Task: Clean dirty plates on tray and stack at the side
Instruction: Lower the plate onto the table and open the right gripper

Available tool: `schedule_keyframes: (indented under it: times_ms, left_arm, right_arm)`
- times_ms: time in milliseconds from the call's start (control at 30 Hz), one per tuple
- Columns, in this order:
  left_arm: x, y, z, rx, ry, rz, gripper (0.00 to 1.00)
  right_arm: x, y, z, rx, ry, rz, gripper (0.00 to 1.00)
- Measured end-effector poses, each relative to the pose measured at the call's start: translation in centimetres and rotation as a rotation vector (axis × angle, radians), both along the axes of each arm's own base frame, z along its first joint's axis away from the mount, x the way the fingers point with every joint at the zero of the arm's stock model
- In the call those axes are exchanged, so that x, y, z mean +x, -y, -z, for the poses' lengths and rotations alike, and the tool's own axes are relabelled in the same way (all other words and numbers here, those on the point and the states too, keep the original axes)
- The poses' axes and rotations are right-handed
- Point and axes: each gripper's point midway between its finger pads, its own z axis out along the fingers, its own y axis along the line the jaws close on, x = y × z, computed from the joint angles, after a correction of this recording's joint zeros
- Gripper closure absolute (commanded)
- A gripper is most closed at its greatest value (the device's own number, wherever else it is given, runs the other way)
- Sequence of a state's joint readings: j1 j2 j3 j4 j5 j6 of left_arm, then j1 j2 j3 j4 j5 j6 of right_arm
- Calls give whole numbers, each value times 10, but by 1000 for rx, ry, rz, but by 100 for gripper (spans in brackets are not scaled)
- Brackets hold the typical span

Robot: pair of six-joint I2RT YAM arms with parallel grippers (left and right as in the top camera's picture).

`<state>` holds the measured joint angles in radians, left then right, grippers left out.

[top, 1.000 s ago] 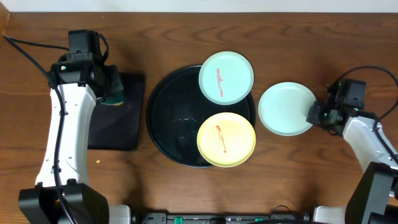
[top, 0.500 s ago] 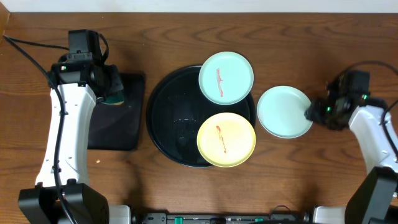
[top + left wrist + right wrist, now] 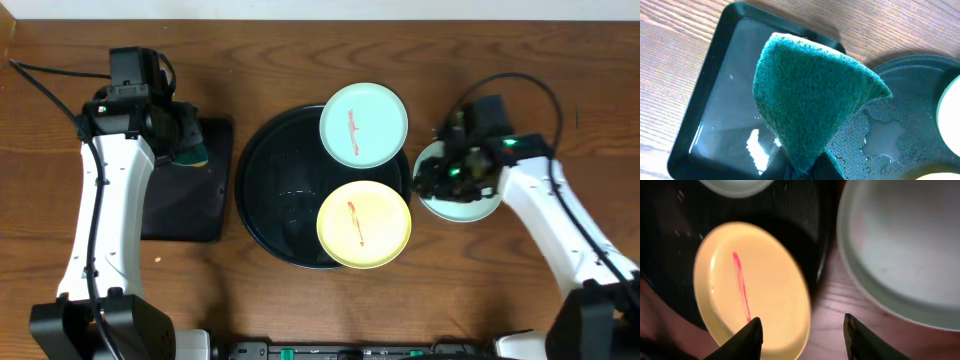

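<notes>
The round black tray [image 3: 268,190] holds a mint plate with a red smear [image 3: 363,124] at its upper right and a yellow plate with a red smear [image 3: 363,224] at its lower right. A clean mint plate [image 3: 478,207] lies on the table right of the tray, partly under my right arm. My right gripper [image 3: 428,185] is open and empty, above the gap between the yellow plate [image 3: 752,287] and the clean mint plate [image 3: 900,245]; it shows in the right wrist view [image 3: 801,330]. My left gripper [image 3: 807,167] is shut on a green sponge [image 3: 810,95].
A smaller rectangular black tray [image 3: 185,205] with some water lies left of the round tray, and the sponge [image 3: 190,150] hangs over its upper part. Water patches lie on the round tray [image 3: 905,100]. Bare wooden table surrounds everything.
My right arm has swung left from the clean mint plate's right edge, across it, to its left edge by the tray. That plate shifted slightly left. The left arm has not moved.
</notes>
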<state>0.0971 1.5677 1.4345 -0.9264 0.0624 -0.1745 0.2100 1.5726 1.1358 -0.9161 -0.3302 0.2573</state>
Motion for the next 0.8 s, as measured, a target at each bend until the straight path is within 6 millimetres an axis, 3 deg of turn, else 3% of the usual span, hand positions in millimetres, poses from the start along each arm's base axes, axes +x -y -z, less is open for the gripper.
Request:
schedule_keyframes:
  times_ms: [267,467,800]
  left_arm:
    - [0,1,0,-6,1,3,93]
    - [0,1,0,-6,1,3,93]
    - [0,1,0,-6,1,3,93]
  right_arm:
    - [-26,-21,43,-84,-175,-55,59]
    - [-32,-22,61,-115,-242,-34,86]
    - [-30,-34,63,-130,-201,-68,86]
